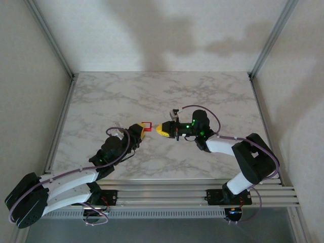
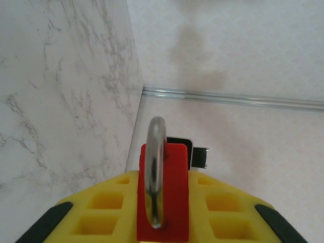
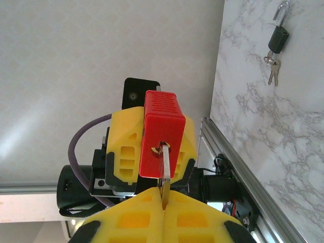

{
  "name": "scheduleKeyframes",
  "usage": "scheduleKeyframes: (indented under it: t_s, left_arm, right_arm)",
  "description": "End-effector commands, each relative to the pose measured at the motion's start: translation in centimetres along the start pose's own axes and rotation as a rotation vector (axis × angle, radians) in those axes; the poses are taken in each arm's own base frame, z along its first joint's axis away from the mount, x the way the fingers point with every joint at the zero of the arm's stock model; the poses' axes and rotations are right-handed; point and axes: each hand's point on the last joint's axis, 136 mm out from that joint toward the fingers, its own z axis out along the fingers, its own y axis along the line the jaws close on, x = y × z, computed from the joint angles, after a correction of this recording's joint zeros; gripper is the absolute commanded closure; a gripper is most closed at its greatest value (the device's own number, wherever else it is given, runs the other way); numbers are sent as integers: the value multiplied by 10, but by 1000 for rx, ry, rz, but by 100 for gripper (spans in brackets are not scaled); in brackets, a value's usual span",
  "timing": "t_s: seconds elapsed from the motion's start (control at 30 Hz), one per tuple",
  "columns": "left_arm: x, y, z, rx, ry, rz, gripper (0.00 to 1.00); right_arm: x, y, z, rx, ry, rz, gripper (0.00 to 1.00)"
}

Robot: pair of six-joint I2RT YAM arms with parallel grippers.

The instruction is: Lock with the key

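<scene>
Left gripper (image 1: 139, 130) jaws clamped on red plastic padlock (image 3: 161, 134); right gripper (image 3: 164, 215) jaws pinching brass key (image 3: 165, 176), seated in keyhole (image 3: 160, 147). Best twisted about key's axis, padlock braced, no side load

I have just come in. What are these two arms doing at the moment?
The left gripper holds a red padlock with its keyhole facing the other arm. The right gripper holds a key whose tip is in that keyhole. Whether the key has been turned, I cannot tell. A black padlock with its own keys lies apart on the table.
</scene>
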Motion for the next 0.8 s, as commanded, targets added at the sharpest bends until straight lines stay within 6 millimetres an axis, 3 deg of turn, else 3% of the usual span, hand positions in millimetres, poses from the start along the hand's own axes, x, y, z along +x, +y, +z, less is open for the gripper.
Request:
scheduleKeyframes:
  t_s: [0.0,0.63,0.67,0.7,0.77]
  left_arm:
    - [-37,-1,-8,14,-184,15,100]
    - [-34,-1,-5,15,-166,15,100]
    - [-34,-2,-5,16,-166,15,100]
    - [-33,-2,-5,17,-163,15,100]
    - [-32,-3,-4,21,-155,14,100]
  right_arm:
    - [-17,-3,-16,14,-86,-14,100]
    - [-14,2,-16,26,-65,-43,100]
    - [-15,-1,-16,40,-62,-38,98]
    - [-15,-5,-15,57,-59,-32,85]
    - [-17,-6,-14,62,-56,-33,69]
